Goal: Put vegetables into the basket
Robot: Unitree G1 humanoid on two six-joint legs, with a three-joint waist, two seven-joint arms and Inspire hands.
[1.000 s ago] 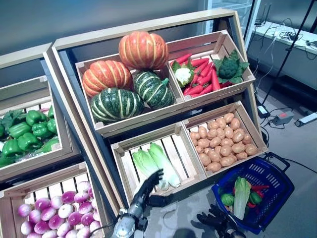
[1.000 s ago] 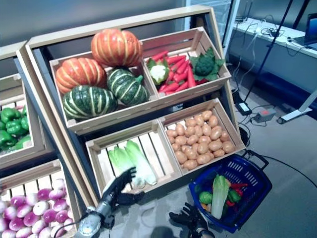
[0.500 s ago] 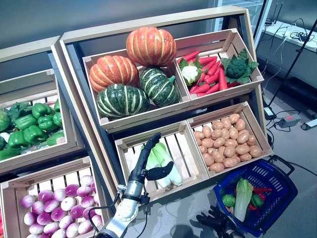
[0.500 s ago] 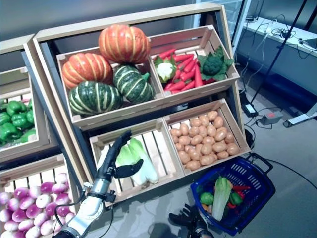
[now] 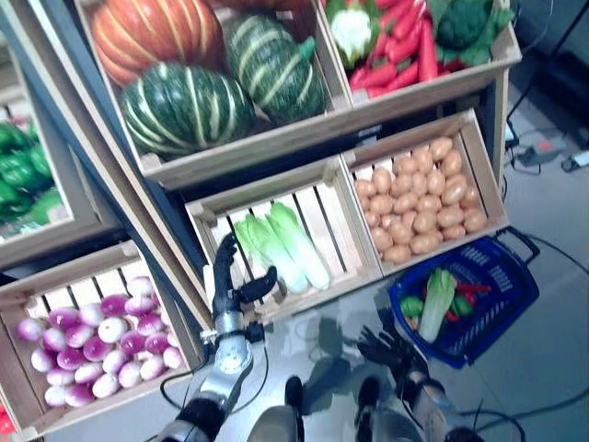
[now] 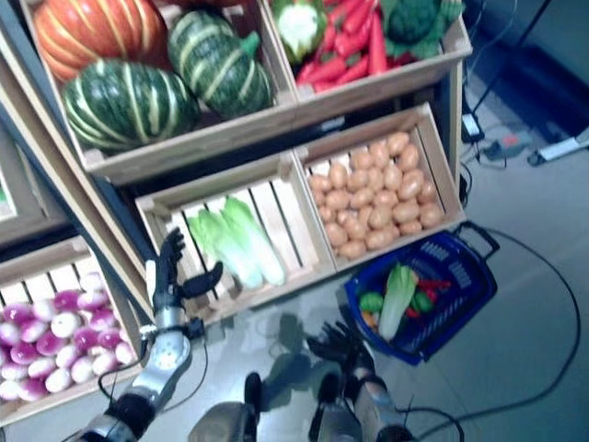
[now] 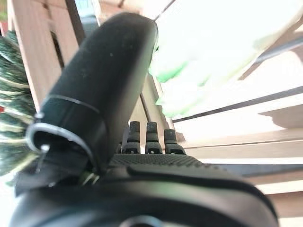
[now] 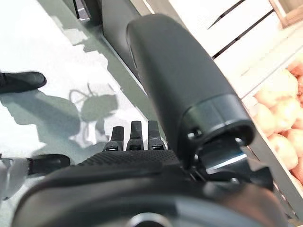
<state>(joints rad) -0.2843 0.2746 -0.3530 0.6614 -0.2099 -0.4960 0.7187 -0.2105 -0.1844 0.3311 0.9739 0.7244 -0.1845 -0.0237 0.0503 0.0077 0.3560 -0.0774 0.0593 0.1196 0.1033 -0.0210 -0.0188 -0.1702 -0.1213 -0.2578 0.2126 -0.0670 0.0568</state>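
Two pale green cabbages (image 5: 281,244) lie side by side in the slatted wooden crate (image 5: 322,293) on the lower shelf. My left hand (image 5: 226,274) stands open just left of them by the crate's front left corner, fingers straight up, thumb reaching toward the nearer cabbage. The left wrist view shows the cabbage (image 7: 213,47) just past the thumb, with nothing held. The blue basket (image 5: 492,262) sits on the floor at the right and holds a cabbage (image 5: 435,304), a green pepper and red vegetables. My right hand (image 5: 386,345) hovers open low over the floor, left of the basket.
A crate of potatoes (image 5: 423,207) sits right of the cabbage crate, above the basket. Pumpkins (image 5: 189,106) and a crate of red peppers and greens (image 5: 405,46) fill the upper shelf. Purple onions (image 5: 83,336) and green peppers (image 5: 18,170) lie in the left stand.
The camera has tilted down, shifting the whole picture. My left hand has slid left off the cabbages to the crate's left side. The right hand stays low.
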